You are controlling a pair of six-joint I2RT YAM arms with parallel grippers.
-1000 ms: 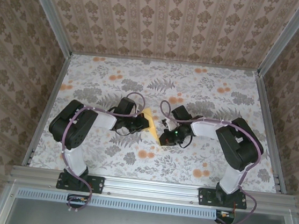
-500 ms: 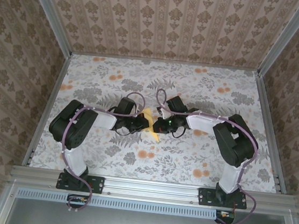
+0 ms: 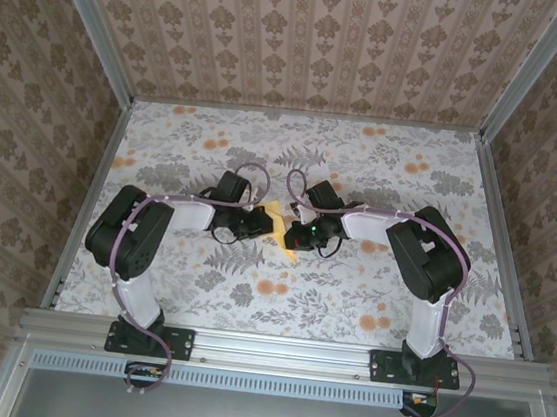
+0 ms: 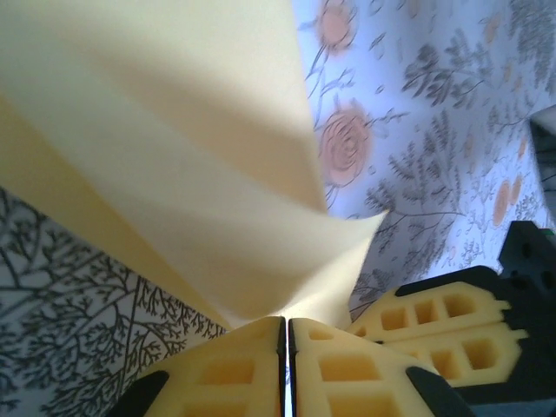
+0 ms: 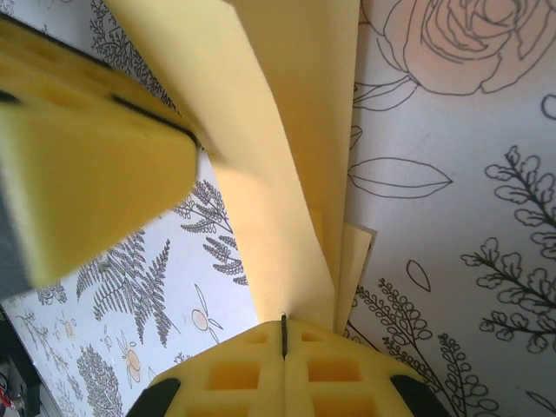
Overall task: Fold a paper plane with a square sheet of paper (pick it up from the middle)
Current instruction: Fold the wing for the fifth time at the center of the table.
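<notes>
The yellow paper plane (image 3: 278,223), a sheet folded into long narrow layers, hangs between my two grippers just above the middle of the table. My left gripper (image 3: 265,225) comes from the left and is slightly open at one end of it. In the left wrist view the paper (image 4: 174,156) fans out beyond the slightly parted pads (image 4: 286,323). My right gripper (image 3: 292,236) comes from the right and is shut on the paper's lower edge (image 5: 287,191), pads (image 5: 283,323) pressed together. Both grippers nearly touch.
The floral tablecloth (image 3: 382,180) covers the table, with orange flower blotches (image 3: 271,288) printed on it. Patterned walls (image 3: 318,42) stand at the back and both sides. A metal rail (image 3: 283,348) runs along the near edge by the arm bases.
My right gripper has swung left and farther from the rail, close against the left gripper. The paper has turned with it. The left arm has shifted slightly back.
</notes>
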